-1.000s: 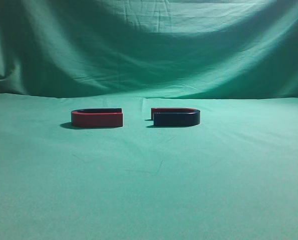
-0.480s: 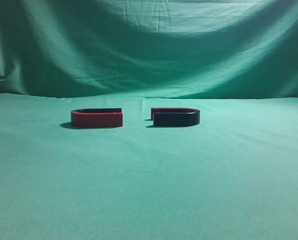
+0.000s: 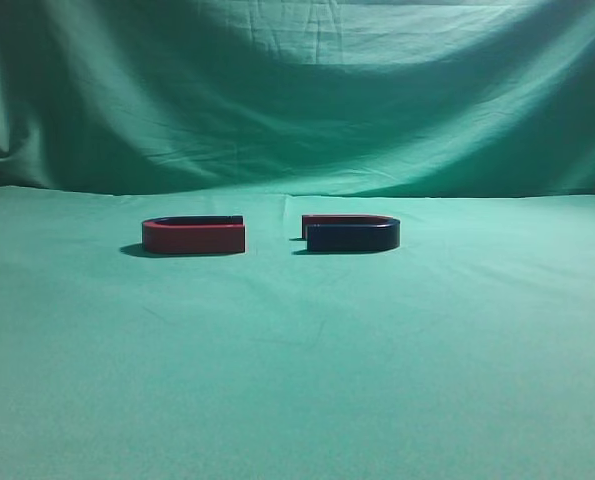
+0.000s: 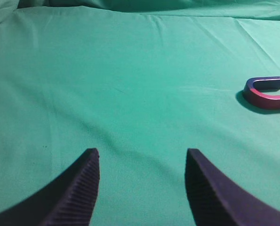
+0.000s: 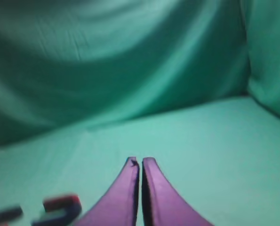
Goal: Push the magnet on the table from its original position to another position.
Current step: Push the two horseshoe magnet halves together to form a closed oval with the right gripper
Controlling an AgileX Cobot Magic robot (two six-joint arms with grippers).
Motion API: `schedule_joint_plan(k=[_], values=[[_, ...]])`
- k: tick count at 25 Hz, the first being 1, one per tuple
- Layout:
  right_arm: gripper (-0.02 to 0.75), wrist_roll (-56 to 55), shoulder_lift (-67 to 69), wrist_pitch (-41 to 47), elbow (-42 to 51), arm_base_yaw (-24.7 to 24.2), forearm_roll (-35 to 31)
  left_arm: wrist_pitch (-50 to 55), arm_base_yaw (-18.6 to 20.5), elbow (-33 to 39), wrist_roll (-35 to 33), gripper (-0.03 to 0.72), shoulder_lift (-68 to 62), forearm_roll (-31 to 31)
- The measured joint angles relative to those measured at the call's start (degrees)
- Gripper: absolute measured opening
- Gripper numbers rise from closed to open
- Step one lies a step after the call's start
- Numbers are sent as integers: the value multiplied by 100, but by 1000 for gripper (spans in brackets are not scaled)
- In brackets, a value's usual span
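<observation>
Looking at the exterior view, you see the magnet (image 3: 350, 235) lying flat on the counter (image 3: 297, 380), right of frame centre, its dark side toward the camera and a thin red arm behind. Its open end faces left. A second U-shaped magnet, the red magnet (image 3: 194, 236), lies left of centre with its open end facing right, so the two open ends face each other across a gap and do not touch. You see no arm or gripper in this view.

In the left wrist view, you see the left gripper (image 4: 142, 157) at the bottom of the frame with its jaws spread wide and nothing between them but bare green cloth. The red magnet (image 4: 267, 92) sits at the right edge of the frame, well apart from the fingers (image 4: 78, 188).

In the right wrist view, you see the right gripper (image 5: 140, 162) at bottom centre with its jaws pressed nearly together, holding nothing. The picture is blurred. The magnet (image 5: 60, 208) appears at lower left, well apart from the gripper, and a dark shape lies at the far lower left corner, too blurred to identify.
</observation>
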State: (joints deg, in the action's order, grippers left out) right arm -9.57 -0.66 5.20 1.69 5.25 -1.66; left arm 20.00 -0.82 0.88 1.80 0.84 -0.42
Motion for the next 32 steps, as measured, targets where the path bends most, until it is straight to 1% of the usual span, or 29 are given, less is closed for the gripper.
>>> schedule_joint_plan(k=[2, 3, 4, 7, 10, 14, 16, 19, 21, 24, 28, 30, 32], values=[[0, -21, 0, -944, 0, 0, -149, 0, 0, 0, 0, 372, 0, 0], [0, -21, 0, -1265, 0, 0, -175, 0, 0, 0, 0, 372, 0, 0], [0, -21, -9, -1318, -37, 0, -186, 0, 0, 0, 0, 372, 0, 0], [0, -21, 66, -642, -511, 0, -138, 0, 0, 0, 0, 372, 0, 0], [0, -21, 624, 152, -1191, 0, -47, 0, 0, 0, 0, 372, 0, 0], [0, 100, 1785, 988, -1975, 0, -8, 0, 0, 0, 0, 372, 0, 0], [0, 249, 2445, 1550, -2414, 0, 1, 0, 0, 0, 0, 372, 0, 0], [0, 791, 3629, 2647, -3047, 0, -13, 0, 0, 0, 0, 372, 0, 0], [0, 1081, 4334, 3210, -3395, 0, -84, 0, 0, 0, 0, 372, 0, 0], [0, 1188, 5222, 3702, -3845, 0, -602, 0, 0, 0, 0, 372, 0, 0], [0, 2075, 6161, 4141, -4445, 0, -1550, 0, 0, 0, 0, 372, 0, 0], [0, 2350, 6623, 4377, -4829, 0, -2018, 0, 0, 0, 0, 372, 0, 0], [0, 2506, 7135, 4542, -5166, 132, -2230, 0, 0, 0, 0, 372, 0, 0]])
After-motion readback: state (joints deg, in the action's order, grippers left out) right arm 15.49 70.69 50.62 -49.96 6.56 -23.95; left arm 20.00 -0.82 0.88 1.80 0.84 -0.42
